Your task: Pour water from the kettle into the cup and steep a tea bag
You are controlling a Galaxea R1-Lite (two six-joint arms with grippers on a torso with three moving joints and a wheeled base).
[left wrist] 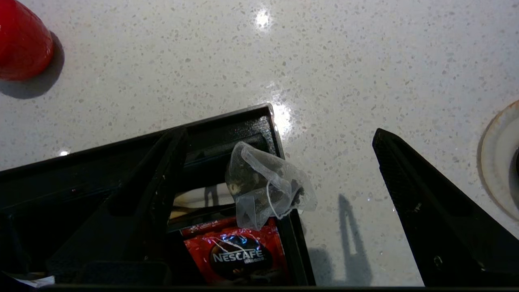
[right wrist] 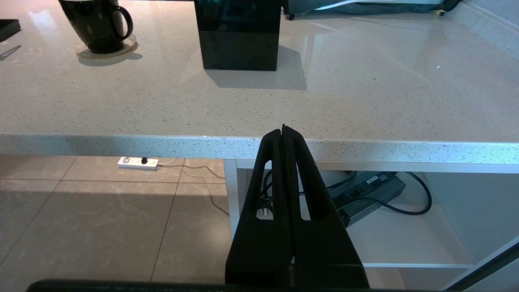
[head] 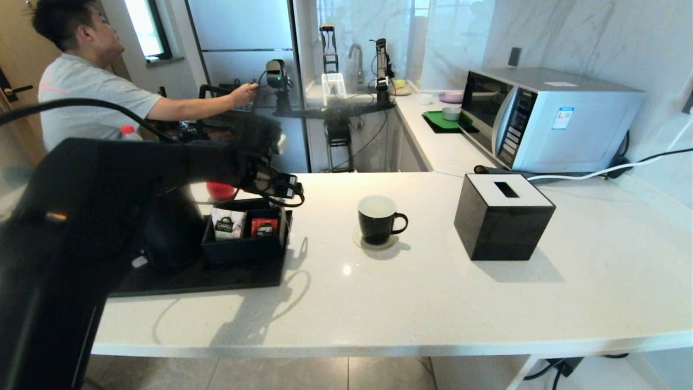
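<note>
Hovering over the black caddy (left wrist: 251,121) at the left of the bench (head: 433,303), the left pincer (left wrist: 279,202) has its two dark fingers (left wrist: 429,215) spread wide apart with nothing between them but air. The tea bag (left wrist: 267,186) lies draped over the caddy's corner rim, just above the red coffee sachet (left wrist: 237,253), and it sits between the open fingers, nearer the one over the caddy. Its longer side seems to run across the gap between the fingers rather than along them. The cup (head: 377,219) stands on a coaster (head: 376,241) well off to the right of the caddy, apart from the pincer. The right pincer (right wrist: 284,130) is pressed together, parked below the bench edge, much farther from the tea bag.
</note>
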